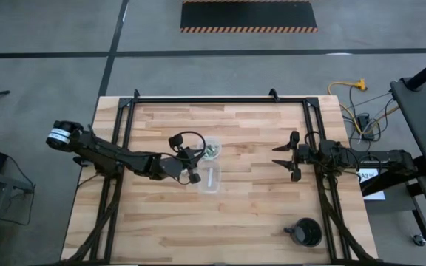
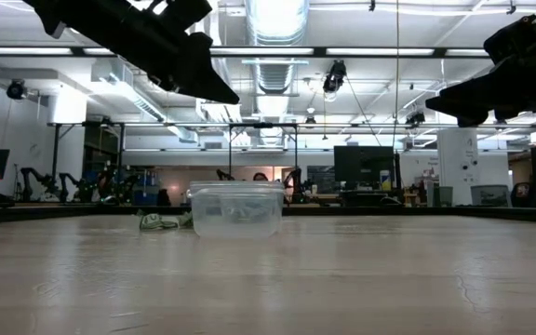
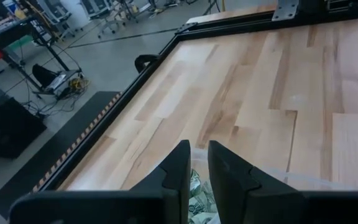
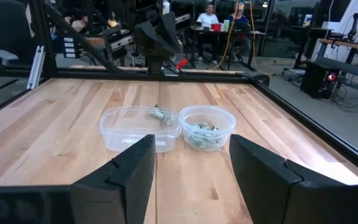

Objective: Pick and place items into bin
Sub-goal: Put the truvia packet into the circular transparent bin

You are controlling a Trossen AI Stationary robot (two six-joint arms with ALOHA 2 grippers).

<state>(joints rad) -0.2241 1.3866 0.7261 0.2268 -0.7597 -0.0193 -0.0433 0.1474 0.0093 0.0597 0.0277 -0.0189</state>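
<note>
High view shows a wooden table (image 1: 250, 214) in a black frame, with no writing that can be read on anything. Both arms reach in from the sides. The left gripper (image 1: 191, 165) hangs above the middle of the table, over the two clear containers; its jaws are nearly closed with a thin slit between them, and I cannot tell whether they pinch anything. Through that slit the left wrist view shows green-and-white items (image 3: 199, 190) directly below. The right gripper (image 1: 293, 157) waits well to the right, jaws spread wide and empty, pointed toward the containers.

The rectangular container (image 4: 140, 127) and the round bin (image 4: 207, 126) stand side by side, touching or nearly so; in the high view the bin (image 1: 212, 148) is the farther one. Most items (image 4: 204, 132) lie heaped in the bin. One bit (image 4: 160, 115) lies on the table just left of the rectangular container. A black cup (image 1: 305, 233) with a handle stands at the near right, well apart. People sit at desks beyond the table.
</note>
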